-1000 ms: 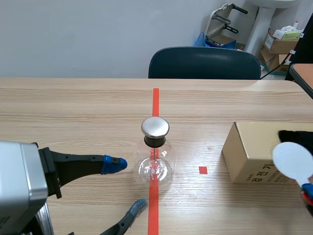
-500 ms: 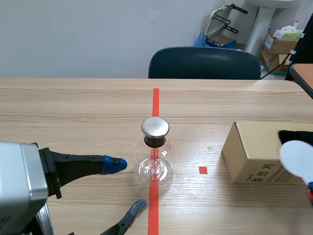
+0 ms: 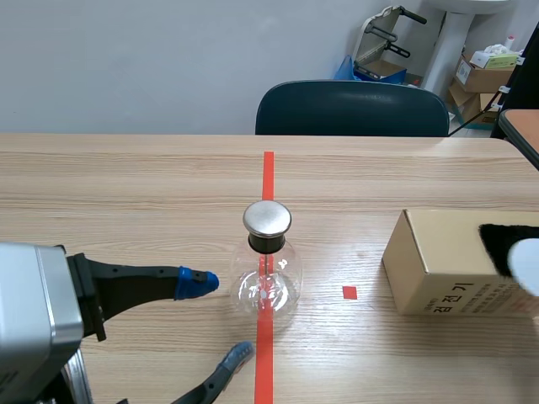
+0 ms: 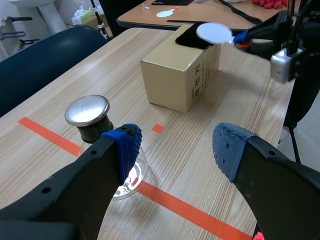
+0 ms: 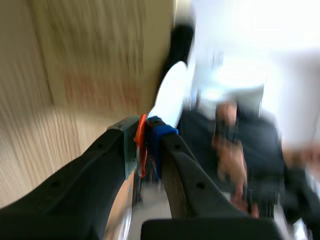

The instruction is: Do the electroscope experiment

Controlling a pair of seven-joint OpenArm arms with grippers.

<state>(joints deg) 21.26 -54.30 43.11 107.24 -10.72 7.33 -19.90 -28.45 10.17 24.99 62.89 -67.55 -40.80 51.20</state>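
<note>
The electroscope, a glass flask (image 3: 268, 286) with a round metal cap (image 3: 267, 219), stands on the red tape line; the left wrist view shows the flask (image 4: 125, 180) close ahead of my left finger. My left gripper (image 3: 217, 318) is open just left of the flask, with nothing between its blue pads (image 4: 126, 144). My right gripper (image 4: 242, 39) is shut on the orange handle of a white disc (image 4: 214, 32) and holds it over the black cloth (image 3: 504, 240) on the cardboard box (image 3: 438, 269). Only the disc's edge (image 3: 529, 265) shows in the scene view. In the right wrist view the disc (image 5: 170, 95) rises from my shut right gripper (image 5: 147, 136).
A dark blue chair (image 3: 352, 108) stands behind the table's far edge. The cardboard box (image 4: 180, 75) sits right of the flask, with a small red tape square (image 3: 349, 292) between them. A second table (image 4: 210, 12) lies beyond the box.
My right gripper has carried the white disc to the right, so it has slid almost out of the scene view. The left arm and the flask have stayed put.
</note>
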